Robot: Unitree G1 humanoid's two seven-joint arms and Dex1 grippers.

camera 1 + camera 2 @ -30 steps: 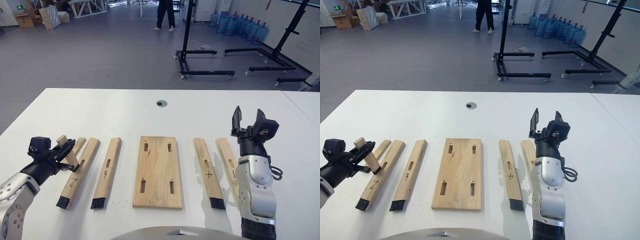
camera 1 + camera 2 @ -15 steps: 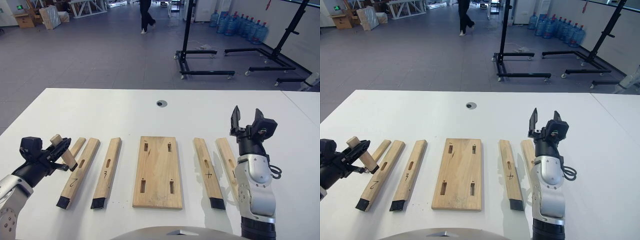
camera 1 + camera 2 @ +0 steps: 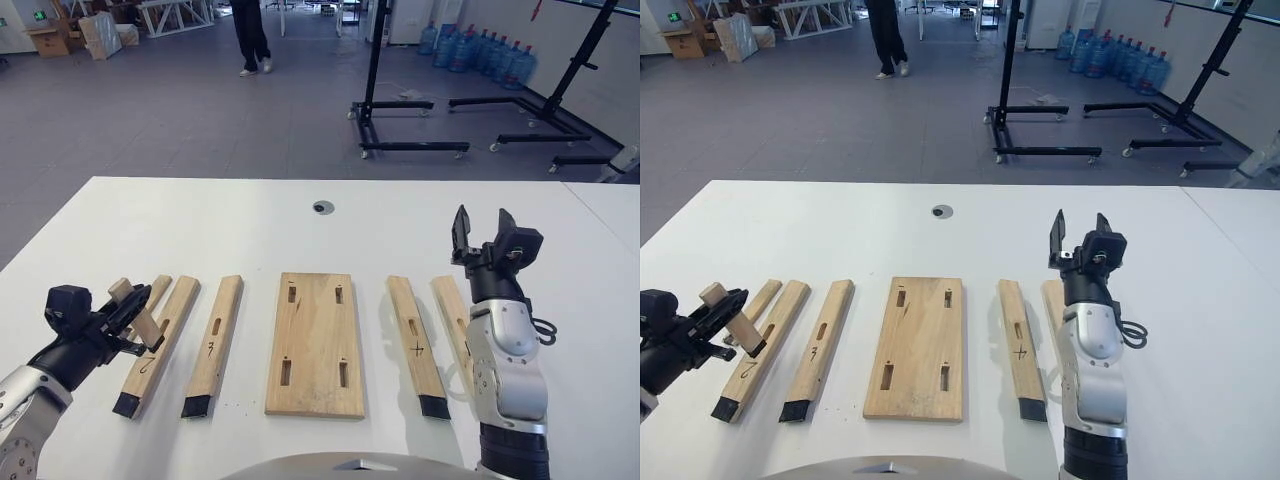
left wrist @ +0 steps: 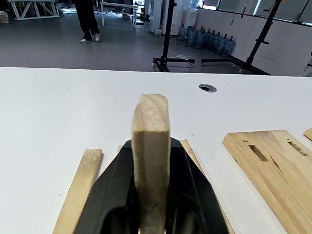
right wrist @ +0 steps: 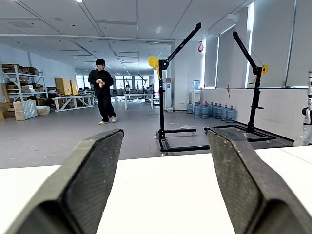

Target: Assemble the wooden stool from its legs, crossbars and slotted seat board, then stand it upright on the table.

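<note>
The slotted seat board [image 3: 314, 343] lies flat in the table's middle. Left of it lie two legs, marked 2 [image 3: 158, 340] and 3 [image 3: 213, 342]. Two more legs [image 3: 417, 342] [image 3: 455, 318] lie to its right. A thin crossbar [image 3: 155, 290] rests beside leg 2. My left gripper [image 3: 128, 325] is shut on a short crossbar [image 4: 151, 141], held tilted above leg 2's far half. My right gripper [image 3: 480, 222] stands open, pointing forward above the far end of the right-hand legs, holding nothing; its pads [image 5: 83, 185] frame the room beyond.
The white table [image 3: 250, 220] has a small round hole [image 3: 323, 207] near its far middle. Its far half and right side are bare. Black wheeled frames [image 3: 410, 110] stand on the floor beyond the table.
My left gripper drew back left with the crossbar, then came right and a little higher over leg 2. My right gripper shifted slightly left and farther away.
</note>
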